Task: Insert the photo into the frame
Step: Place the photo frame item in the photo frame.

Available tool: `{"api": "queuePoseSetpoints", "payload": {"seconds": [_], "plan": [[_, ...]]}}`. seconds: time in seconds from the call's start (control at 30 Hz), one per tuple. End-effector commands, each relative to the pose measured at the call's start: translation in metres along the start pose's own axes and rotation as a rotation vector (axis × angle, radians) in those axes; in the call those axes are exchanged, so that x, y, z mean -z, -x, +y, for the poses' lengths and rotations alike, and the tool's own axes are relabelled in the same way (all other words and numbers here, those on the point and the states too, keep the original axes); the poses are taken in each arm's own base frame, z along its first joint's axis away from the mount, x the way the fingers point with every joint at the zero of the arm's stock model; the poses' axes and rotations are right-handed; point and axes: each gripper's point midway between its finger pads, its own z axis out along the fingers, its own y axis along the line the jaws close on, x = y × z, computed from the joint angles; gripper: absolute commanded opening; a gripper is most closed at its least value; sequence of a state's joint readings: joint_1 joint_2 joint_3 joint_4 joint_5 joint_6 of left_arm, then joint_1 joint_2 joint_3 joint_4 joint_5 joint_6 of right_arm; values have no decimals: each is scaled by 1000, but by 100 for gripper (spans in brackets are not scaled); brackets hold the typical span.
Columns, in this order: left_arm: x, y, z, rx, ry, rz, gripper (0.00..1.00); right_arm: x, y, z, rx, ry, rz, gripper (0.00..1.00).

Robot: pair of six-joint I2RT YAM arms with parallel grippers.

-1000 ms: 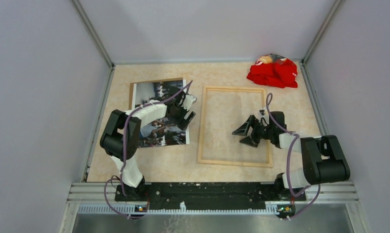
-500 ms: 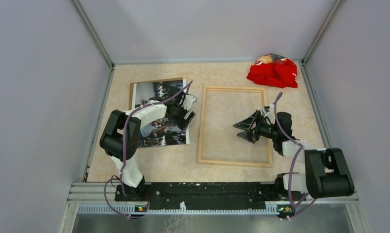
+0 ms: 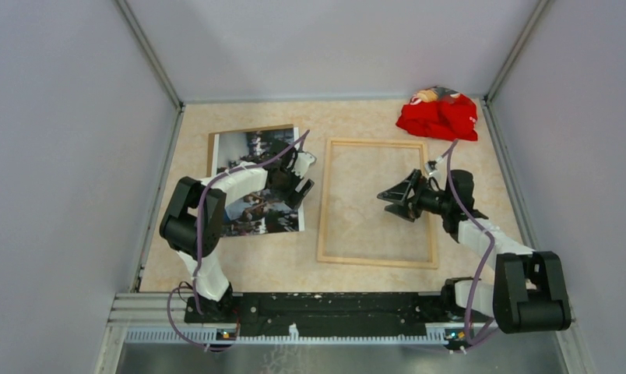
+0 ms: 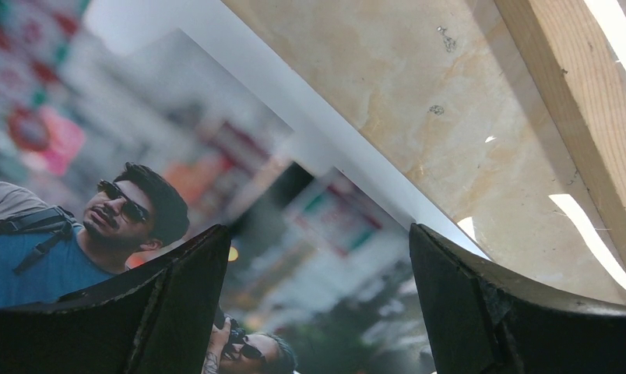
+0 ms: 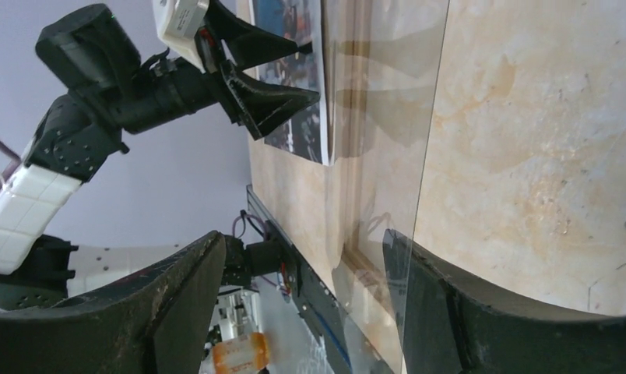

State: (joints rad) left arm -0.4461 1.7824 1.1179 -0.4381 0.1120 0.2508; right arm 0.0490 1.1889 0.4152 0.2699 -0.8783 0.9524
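My left gripper (image 3: 300,181) hangs with jaws wide over the frame-side edge of the photo (image 3: 247,148), gripping nothing. My right gripper (image 3: 393,201) is also spread, with a clear sheet between its fingers, above the middle of the frame (image 3: 376,261). The photo lies flat beside the frame, not in it; the whole transfer is left, I judge

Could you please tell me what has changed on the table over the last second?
The right gripper moved a little toward the far side above the frame, with its fingers open around a clear sheet, while its arm stretched out. Nothing was grasped or released. The left gripper, open over the right edge of the photo, stayed put, as did the photo, the frame and the red cloth.
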Motion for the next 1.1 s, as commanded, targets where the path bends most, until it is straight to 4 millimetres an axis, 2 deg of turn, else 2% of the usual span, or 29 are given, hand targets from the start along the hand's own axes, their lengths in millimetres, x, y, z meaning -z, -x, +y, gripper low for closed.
{"api": "queuePoseSetpoints", "payload": {"seconds": [0.0,0.17,0.43,0.63,0.7,0.77,0.87,1.03,1.07], "plan": [[-8,-20,0,-27,12,55,91,-6,19,0,91,-31,9,72],[-8,-19,0,-34,12,53,91,-20,37,0,108,-33,58,70],[-8,-20,1,-50,12,55,91,-33,52,-10,117,-62,101,58],[-7,-16,0,-50,5,50,91,-40,56,-16,98,-66,88,33],[-5,-15,0,-50,5,48,92,-41,57,-18,94,-72,85,19],[-1,-8,1,-52,7,36,94,-42,58,-15,105,-70,70,9],[10,8,7,-53,26,5,98,-41,57,-8,176,-83,18,0],[34,35,19,-17,28,-52,98,-24,66,16,346,-139,-96,0],[38,39,21,-8,24,-62,98,-19,68,14,351,-189,-98,0]]}}
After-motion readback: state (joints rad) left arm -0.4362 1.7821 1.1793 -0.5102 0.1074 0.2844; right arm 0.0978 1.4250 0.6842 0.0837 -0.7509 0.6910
